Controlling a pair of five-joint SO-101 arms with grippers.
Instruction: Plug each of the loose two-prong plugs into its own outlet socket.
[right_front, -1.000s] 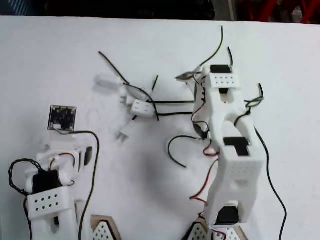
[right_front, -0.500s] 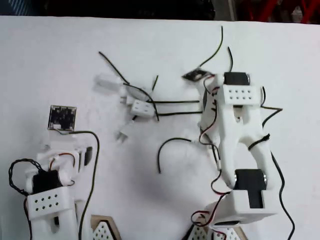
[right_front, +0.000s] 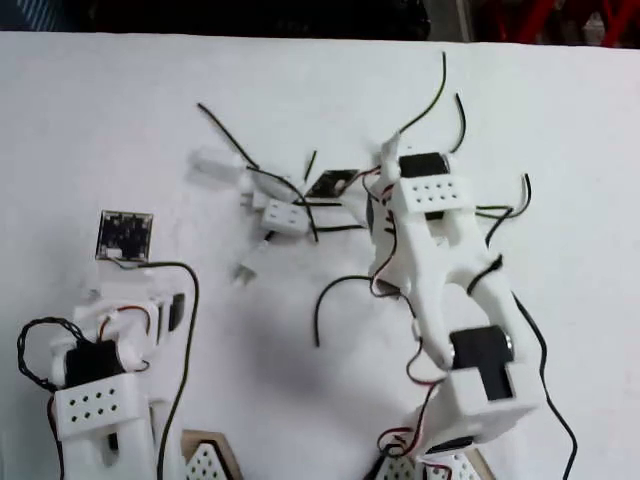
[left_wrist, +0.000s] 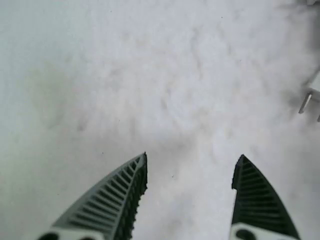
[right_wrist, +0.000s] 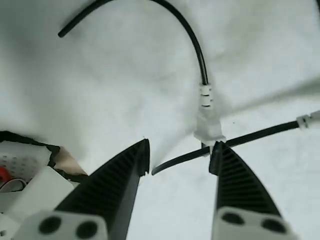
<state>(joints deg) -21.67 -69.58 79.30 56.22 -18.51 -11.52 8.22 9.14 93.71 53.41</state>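
In the right wrist view my right gripper (right_wrist: 181, 146) is open just above the table. A white plug (right_wrist: 207, 124) on a curved black cable (right_wrist: 187, 30) lies flat right beside one fingertip, not held. In the high view the right arm (right_front: 430, 250) stretches toward the table's middle, close to a white socket block (right_front: 285, 218) with black leads. A loose two-prong plug (right_front: 244, 270) lies left of it. My left gripper (left_wrist: 192, 161) is open over bare table, and that plug's prongs (left_wrist: 311, 95) show well off to one side of it. The left arm (right_front: 100, 370) sits folded at the near left.
Several loose black cables (right_front: 335, 288) sprawl around the sockets and under the right arm. Another white piece (right_front: 210, 163) lies at the back left of the cluster. A second black lead (right_wrist: 260, 134) crosses behind the right gripper's fingertip. The white table (right_front: 120, 120) spreads wide to the left.
The right arm first pulled back to the right, then swung left toward the socket block. The curved black cable's free end shifted left. The left arm stayed still.
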